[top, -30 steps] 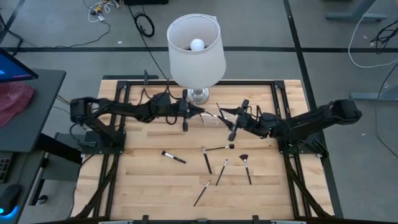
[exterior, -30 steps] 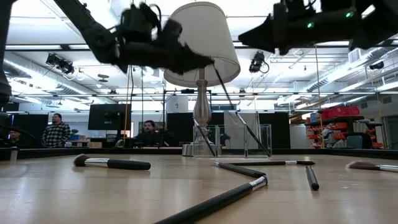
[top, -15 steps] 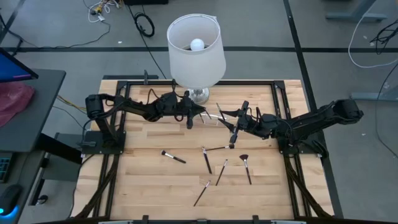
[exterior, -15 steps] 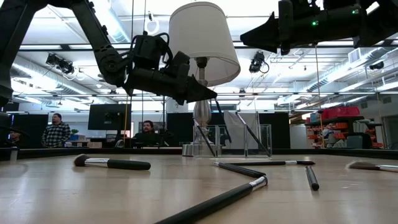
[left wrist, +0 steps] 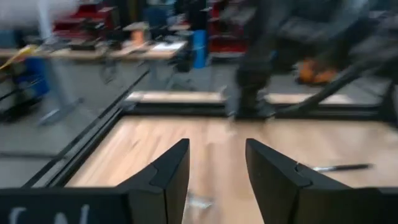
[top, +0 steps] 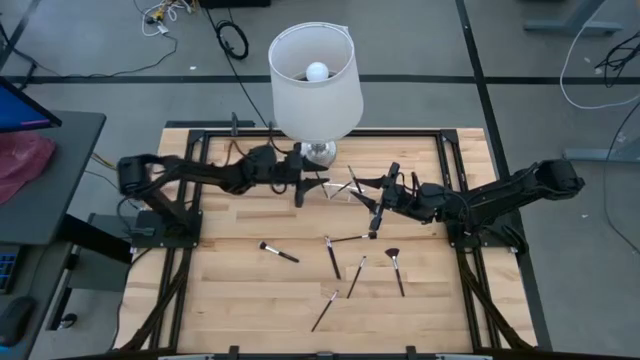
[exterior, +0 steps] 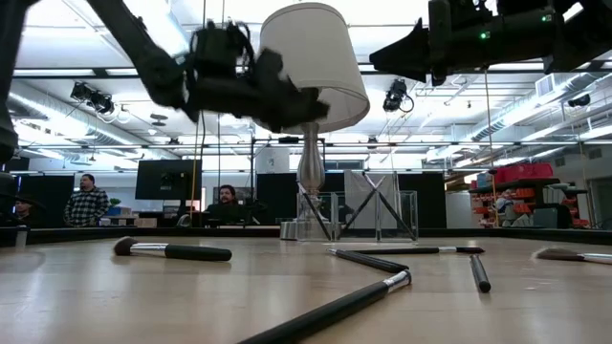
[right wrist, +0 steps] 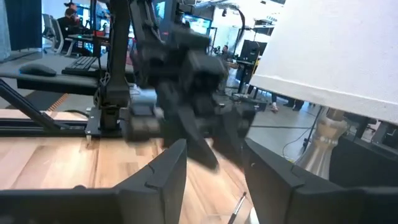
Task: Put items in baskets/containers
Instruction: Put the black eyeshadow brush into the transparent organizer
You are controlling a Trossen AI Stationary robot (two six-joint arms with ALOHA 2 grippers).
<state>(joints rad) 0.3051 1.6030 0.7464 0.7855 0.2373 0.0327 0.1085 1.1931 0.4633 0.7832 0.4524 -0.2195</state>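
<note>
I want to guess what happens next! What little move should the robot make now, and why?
Probably the left gripper, open and empty near the clear box, should swing toward the brush lying closest on its side of the table. About six brushes lie loose there, while the box holds only a few.

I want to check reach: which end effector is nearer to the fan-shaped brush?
Right. The right end effector hovers just up-table of the fan-shaped brush; the left end effector is farther, beside the lamp base.
</note>
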